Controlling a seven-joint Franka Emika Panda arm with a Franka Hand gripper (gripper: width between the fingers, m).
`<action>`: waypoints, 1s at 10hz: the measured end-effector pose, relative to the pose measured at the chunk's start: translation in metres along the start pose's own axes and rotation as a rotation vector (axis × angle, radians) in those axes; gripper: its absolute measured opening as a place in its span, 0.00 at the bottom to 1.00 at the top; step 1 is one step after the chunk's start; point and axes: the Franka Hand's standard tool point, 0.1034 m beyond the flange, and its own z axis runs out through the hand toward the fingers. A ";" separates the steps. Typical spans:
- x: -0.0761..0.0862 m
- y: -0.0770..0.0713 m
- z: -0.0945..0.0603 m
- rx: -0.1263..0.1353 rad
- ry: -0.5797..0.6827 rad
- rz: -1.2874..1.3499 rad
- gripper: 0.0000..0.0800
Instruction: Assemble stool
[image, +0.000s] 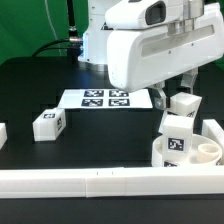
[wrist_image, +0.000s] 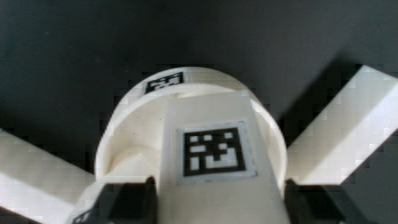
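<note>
Where two white rails (image: 100, 182) meet at the corner of the black table (image: 40, 85), the stool's round seat (image: 203, 153) lies flat, at the exterior view's lower right, its sockets facing up. One leg (image: 178, 136) stands upright at the seat's side toward the exterior view's left. Whether its lower end sits in a socket cannot be told. The pincer (image: 175, 100) holds a second, tilted leg behind the upright one. In the wrist view its dark fingers (wrist_image: 121, 203) sit tight against both flanks of the leg (wrist_image: 196, 130), so the pincer (wrist_image: 210, 202) is closed on it, open only as wide as the leg. Below the leg in that view lie the dark table (wrist_image: 71, 60) and the two rails (wrist_image: 347, 120) spreading apart.

A loose leg (image: 48, 123) lies on the table well apart from the seat, toward the exterior view's left. The marker board (image: 105, 98) lies flat behind it, near the arm's base. A further white piece (image: 3, 132) is cut off by the left edge, too little to identify. The white arm (image: 150, 40) fills the upper right, and a green backdrop (image: 30, 25) hangs behind the table.

All print is square black-and-white tag patterns: one on the held leg's side, one on its rounded end, two on the loose leg, several on the marker board.
</note>
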 end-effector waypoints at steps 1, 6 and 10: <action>0.000 0.000 0.000 0.000 0.000 0.031 0.43; 0.002 -0.003 0.000 -0.001 0.007 0.427 0.43; 0.005 -0.010 0.001 -0.009 0.032 0.870 0.43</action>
